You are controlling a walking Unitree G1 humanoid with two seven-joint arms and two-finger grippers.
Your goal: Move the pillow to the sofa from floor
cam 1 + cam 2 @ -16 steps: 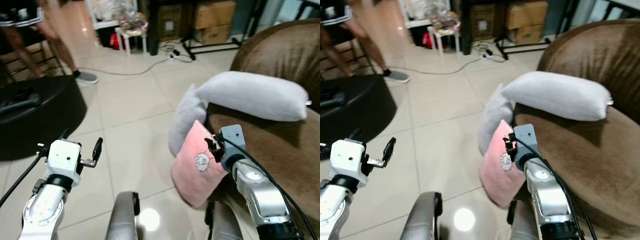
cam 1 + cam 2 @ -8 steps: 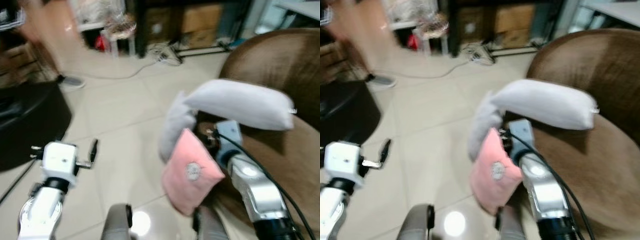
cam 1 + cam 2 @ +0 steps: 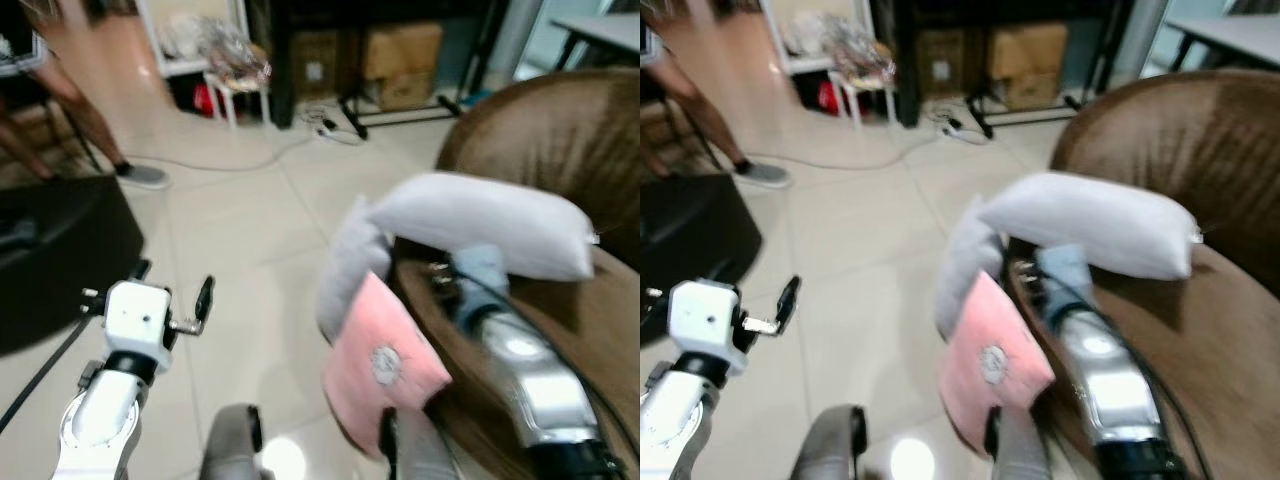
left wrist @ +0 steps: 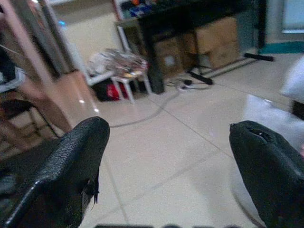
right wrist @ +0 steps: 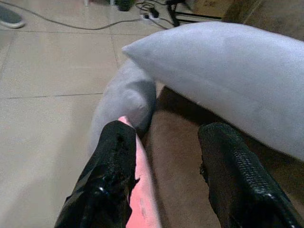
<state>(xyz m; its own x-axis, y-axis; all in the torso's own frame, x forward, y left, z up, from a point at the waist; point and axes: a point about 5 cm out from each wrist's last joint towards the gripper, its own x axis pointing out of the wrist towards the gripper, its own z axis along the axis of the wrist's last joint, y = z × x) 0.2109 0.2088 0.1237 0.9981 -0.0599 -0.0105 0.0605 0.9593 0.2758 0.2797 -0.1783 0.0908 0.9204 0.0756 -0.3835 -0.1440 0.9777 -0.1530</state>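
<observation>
left gripper point(image 3: 170, 300) idle over tiles, fingers spread, empty. pink pillow point(image 3: 385, 365) leans on sofa point(image 3: 560, 340) front edge, long axis steeply tilted. right gripper point(image 5: 166, 156) much nearer: fingers apart, neither touching pillow, no grip that I can see

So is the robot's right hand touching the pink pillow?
Not touching. In the right wrist view, one black finger of the right gripper passes in front of the pink pillow's top edge, with a gap between them; the other finger hangs over the brown sofa.
</observation>
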